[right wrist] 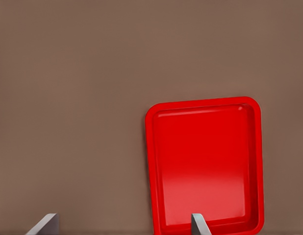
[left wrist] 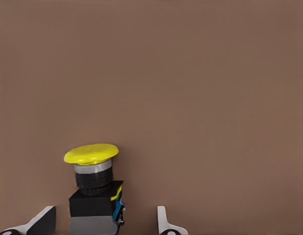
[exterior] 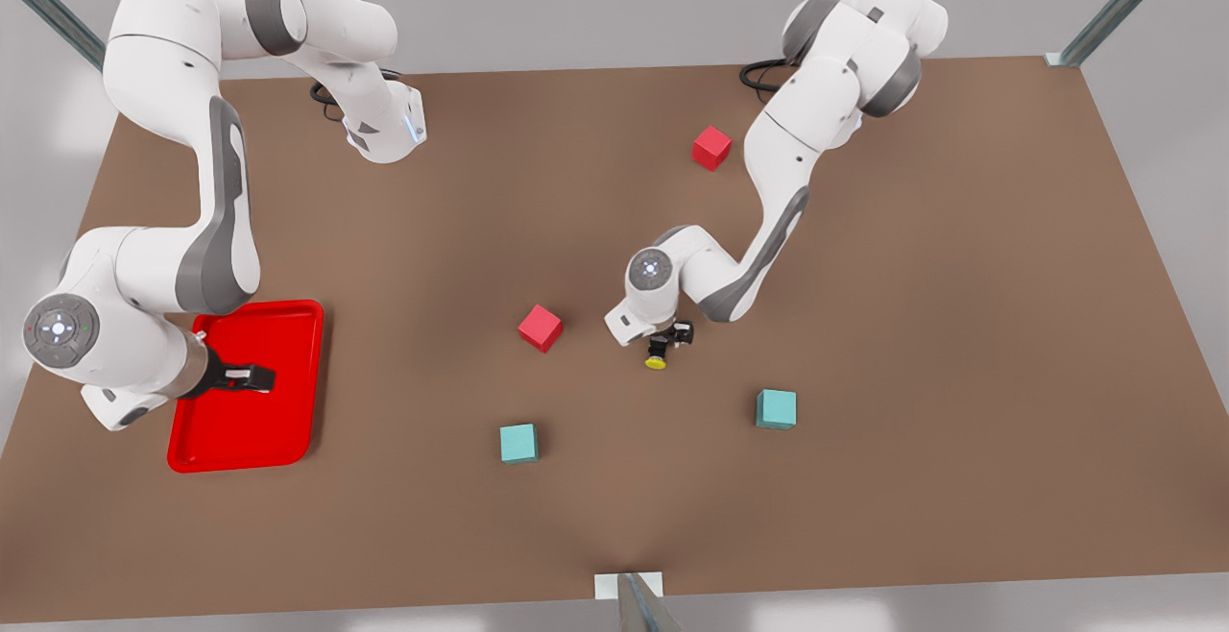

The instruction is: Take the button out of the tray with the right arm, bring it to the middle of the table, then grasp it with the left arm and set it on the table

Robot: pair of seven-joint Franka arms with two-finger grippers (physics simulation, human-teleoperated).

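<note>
The button [exterior: 657, 359], a dark grey body with a yellow cap, is near the middle of the brown table [exterior: 960, 325]. My left gripper [exterior: 674, 336] hangs right over it, on the arm at the front view's right. In the left wrist view the button [left wrist: 95, 193] sits between the open fingers [left wrist: 164, 223], with a gap on each side and its cap pointing away from the wrist. My right gripper [exterior: 252, 378] hovers open over the red tray [exterior: 240, 440] at the front view's left. The tray [right wrist: 205, 166] holds nothing, and the right gripper [right wrist: 124, 221] has nothing between its fingers.
Two red cubes lie on the table, one [exterior: 541, 328] just left of the button and one [exterior: 711, 148] farther back. Two teal cubes [exterior: 518, 443] [exterior: 776, 409] sit nearer the front edge. Bare tabletop stretches across the front view's right.
</note>
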